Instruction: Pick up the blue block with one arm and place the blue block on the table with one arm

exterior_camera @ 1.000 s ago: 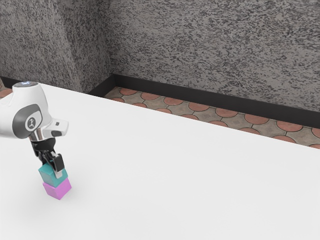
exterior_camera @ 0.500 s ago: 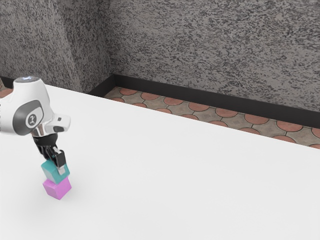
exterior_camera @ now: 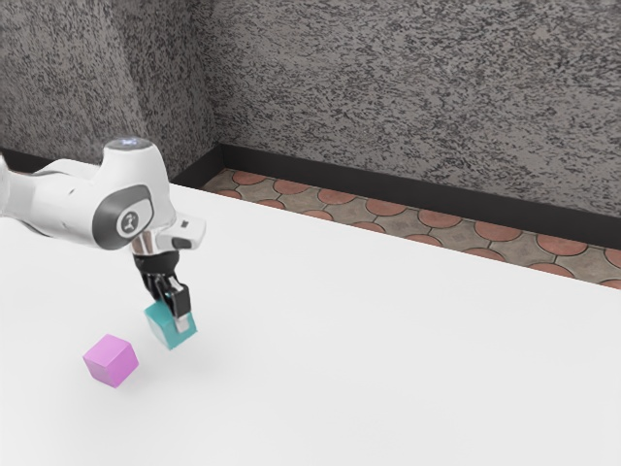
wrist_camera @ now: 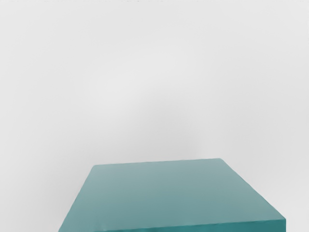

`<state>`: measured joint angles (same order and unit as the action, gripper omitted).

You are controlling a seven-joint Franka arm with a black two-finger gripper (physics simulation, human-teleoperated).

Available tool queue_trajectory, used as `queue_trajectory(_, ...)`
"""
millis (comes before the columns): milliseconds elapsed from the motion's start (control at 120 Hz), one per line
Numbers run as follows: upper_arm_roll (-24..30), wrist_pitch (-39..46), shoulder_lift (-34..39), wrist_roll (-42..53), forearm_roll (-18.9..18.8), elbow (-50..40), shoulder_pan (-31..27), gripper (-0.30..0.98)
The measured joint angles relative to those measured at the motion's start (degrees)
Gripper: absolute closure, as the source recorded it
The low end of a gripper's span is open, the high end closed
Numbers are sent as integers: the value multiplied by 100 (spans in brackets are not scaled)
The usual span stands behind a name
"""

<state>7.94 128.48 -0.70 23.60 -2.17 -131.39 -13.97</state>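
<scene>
My gripper [exterior_camera: 175, 313] is shut on the teal-blue block [exterior_camera: 169, 328], with a finger against the block's near side in the exterior view. The block hangs over the white table [exterior_camera: 388, 359], apart from the pink-purple block [exterior_camera: 112, 361], which rests on the table toward the exterior view's left. How high the held block is above the table is hard to tell. In the wrist view the top face of the blue block [wrist_camera: 164, 195] lies just under my hand, with white table surface [wrist_camera: 145, 87] beyond it.
Behind the table's far edge, a tiled floor [exterior_camera: 387, 207] and a grey speckled wall [exterior_camera: 408, 87] with a dark base strip are visible. The purple block is the nearest object to the held one.
The blue block was on top of the purple one, then rose slightly with my gripper, and has moved with it toward the exterior view's right. The purple block has stayed put.
</scene>
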Motion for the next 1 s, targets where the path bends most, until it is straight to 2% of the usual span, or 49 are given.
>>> queue_trajectory(325,53,6,-515,-88,19,207,-121,48)
queue_trajectory(667,59,-46,-468,37,219,216,-124,14)
queue_trajectory(750,85,-56,-407,71,244,212,-140,10)
queue_trajectory(875,194,-125,252,120,258,177,-226,5)
queue_trajectory(1000,279,-180,499,165,260,157,-220,3)
